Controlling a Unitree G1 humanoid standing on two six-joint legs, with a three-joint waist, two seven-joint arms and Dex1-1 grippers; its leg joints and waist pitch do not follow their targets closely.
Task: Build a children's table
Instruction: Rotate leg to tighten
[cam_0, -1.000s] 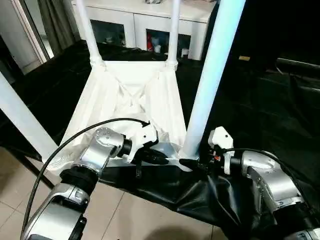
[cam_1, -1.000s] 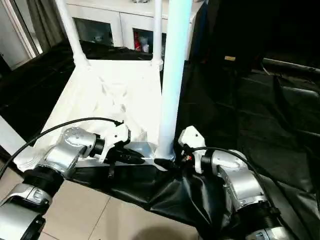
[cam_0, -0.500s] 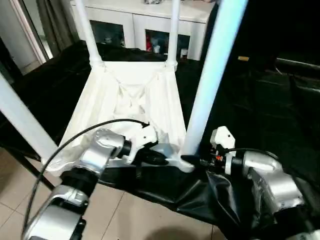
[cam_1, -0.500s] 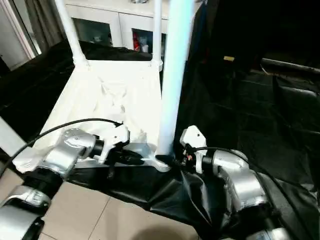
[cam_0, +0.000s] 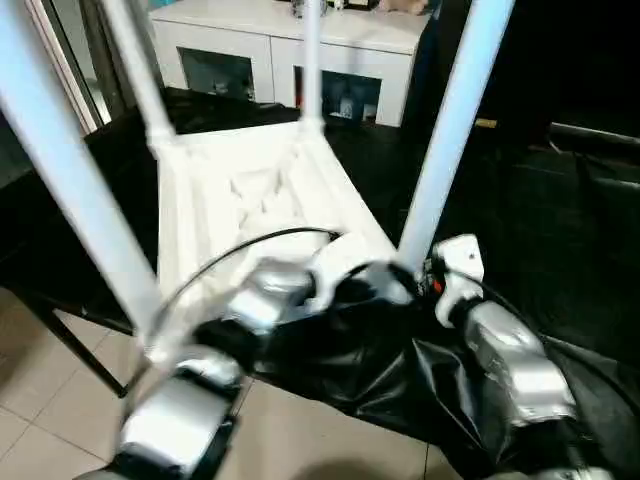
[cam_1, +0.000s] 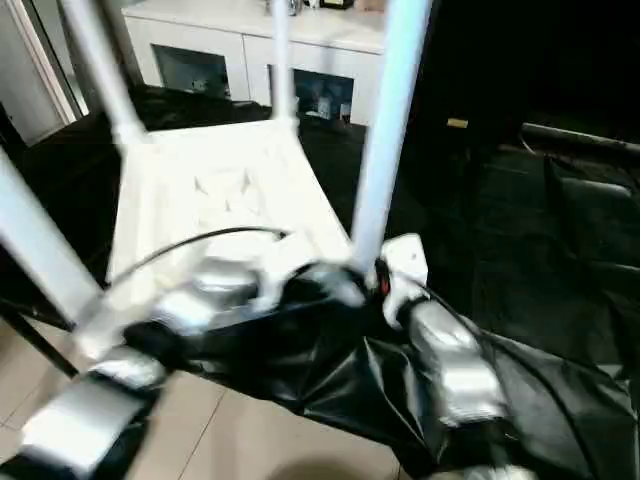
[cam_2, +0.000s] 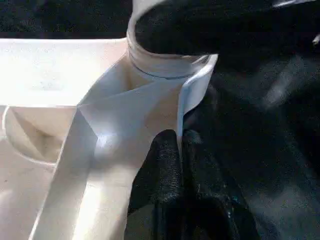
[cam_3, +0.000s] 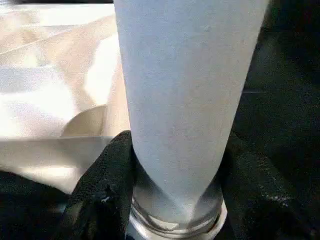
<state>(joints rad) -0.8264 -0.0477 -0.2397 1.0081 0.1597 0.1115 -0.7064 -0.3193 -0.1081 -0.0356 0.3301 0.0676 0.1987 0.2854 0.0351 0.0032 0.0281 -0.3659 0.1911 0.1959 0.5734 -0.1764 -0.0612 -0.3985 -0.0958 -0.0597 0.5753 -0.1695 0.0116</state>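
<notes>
Both grippers work at the near right corner of the upturned children's table (cam_0: 250, 200), which lies ribbed side up on the black-draped table (cam_0: 560, 230). In the head view, the left gripper (cam_0: 385, 285) reaches in from seven o'clock to the near rim, and the right gripper (cam_0: 425, 272) comes from five o'clock to the foot of the near right leg (cam_0: 450, 130). Three other legs stand up: one at the near left (cam_0: 70, 160), two at the far corners. A white cabinet with glass doors (cam_0: 290, 60) stands at twelve o'clock.

In the left wrist view, the left gripper's fingers (cam_2: 165, 170) are pinched narrow on the thin rim wall of the tabletop (cam_2: 192, 95), just beside the round corner socket (cam_2: 165, 65).

In the right wrist view, the right gripper's fingers (cam_3: 107, 190) stand at either side of the leg's base (cam_3: 185, 100), touching it above the socket collar (cam_3: 175, 222).
</notes>
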